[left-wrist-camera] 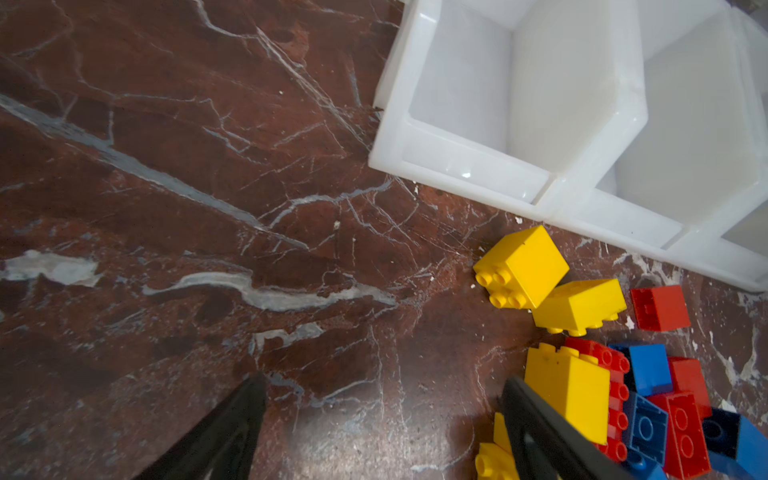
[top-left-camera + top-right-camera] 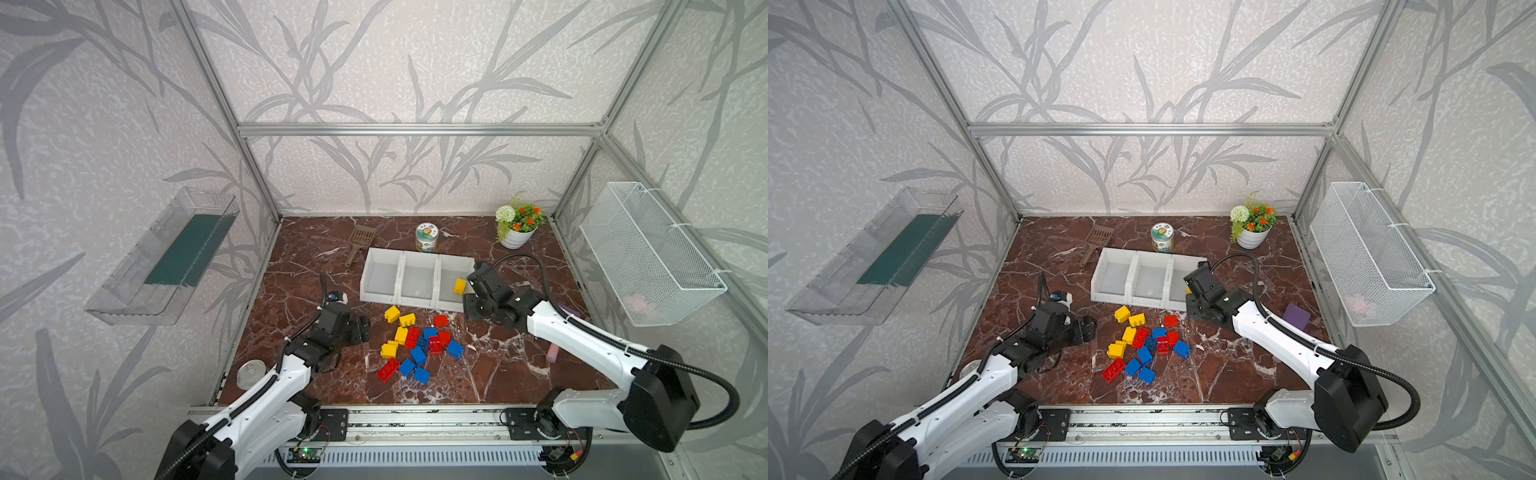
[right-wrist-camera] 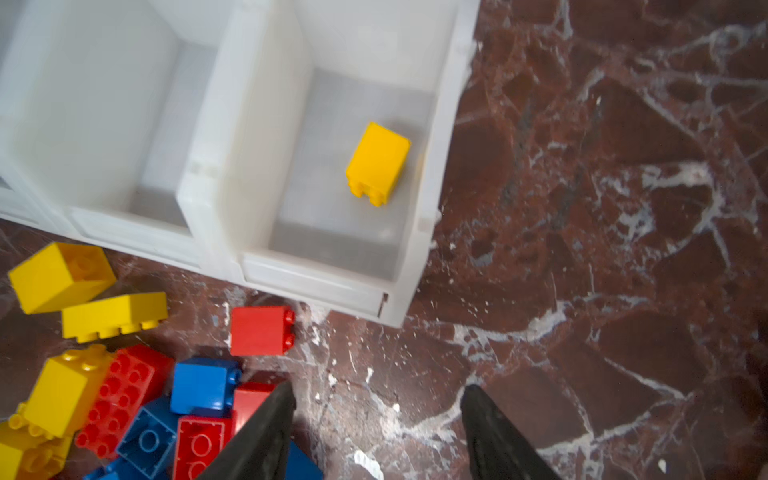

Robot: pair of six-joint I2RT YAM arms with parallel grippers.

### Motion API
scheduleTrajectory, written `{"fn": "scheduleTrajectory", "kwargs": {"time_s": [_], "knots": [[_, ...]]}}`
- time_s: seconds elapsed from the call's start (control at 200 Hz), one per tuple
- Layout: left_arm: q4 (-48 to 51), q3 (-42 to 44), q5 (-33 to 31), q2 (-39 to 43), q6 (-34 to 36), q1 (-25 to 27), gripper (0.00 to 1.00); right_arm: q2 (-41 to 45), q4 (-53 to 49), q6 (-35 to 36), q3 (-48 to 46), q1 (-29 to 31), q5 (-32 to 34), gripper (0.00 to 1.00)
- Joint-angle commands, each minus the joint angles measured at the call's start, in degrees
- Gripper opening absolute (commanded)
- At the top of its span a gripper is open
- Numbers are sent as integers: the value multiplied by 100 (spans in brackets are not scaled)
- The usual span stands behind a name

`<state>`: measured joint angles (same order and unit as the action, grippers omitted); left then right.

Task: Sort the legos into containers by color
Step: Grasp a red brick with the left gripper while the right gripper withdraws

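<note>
Right wrist view, right hand (image 3: 378, 388) angled down beside containers (image 3: 324, 286), jaws parted, empty.

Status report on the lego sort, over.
Left gripper open, empty. Right gripper open, empty. One yellow lego in right-end container; other legos piled on table. Nothing blocking.

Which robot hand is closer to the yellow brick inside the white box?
Right. The right gripper hangs just off the front corner of the end bin, close to the yellow brick inside. The left gripper is farther away, on the other side of the loose bricks.
</note>
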<state>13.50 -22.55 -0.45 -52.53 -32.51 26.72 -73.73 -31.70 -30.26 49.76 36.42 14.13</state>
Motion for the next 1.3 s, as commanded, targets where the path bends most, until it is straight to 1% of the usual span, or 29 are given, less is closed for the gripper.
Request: {"fn": "scheduleTrajectory", "kwargs": {"time_s": [0.0,0.355,0.455,0.61,0.715,0.83,0.94,1.055,1.295], "knots": [[188,-238,-97,-205,111,326,89,315,43,-355,-300,-12,108,65],[438,-713,-211,-661,298,1731,84,421,-100,-408,-333,-8,-22,64],[533,-801,-201,-792,281,2079,81,430,-73,-428,-366,-11,-73,64],[837,-866,-452,-899,114,2641,76,489,-55,-449,-433,-11,-112,64],[996,-831,-532,-891,-45,2929,72,552,-6,-489,-518,-10,-127,64],[1201,-771,-648,-848,-227,3220,70,571,33,-507,-589,-5,-147,64],[1270,-651,-681,-809,-401,3359,70,563,94,-532,-648,-11,-156,64],[1237,-563,-689,-828,-457,3387,69,536,140,-559,-687,-11,-191,64],[1060,-515,-565,-1161,-429,3436,66,509,169,-562,-700,-9,-192,63]]}}
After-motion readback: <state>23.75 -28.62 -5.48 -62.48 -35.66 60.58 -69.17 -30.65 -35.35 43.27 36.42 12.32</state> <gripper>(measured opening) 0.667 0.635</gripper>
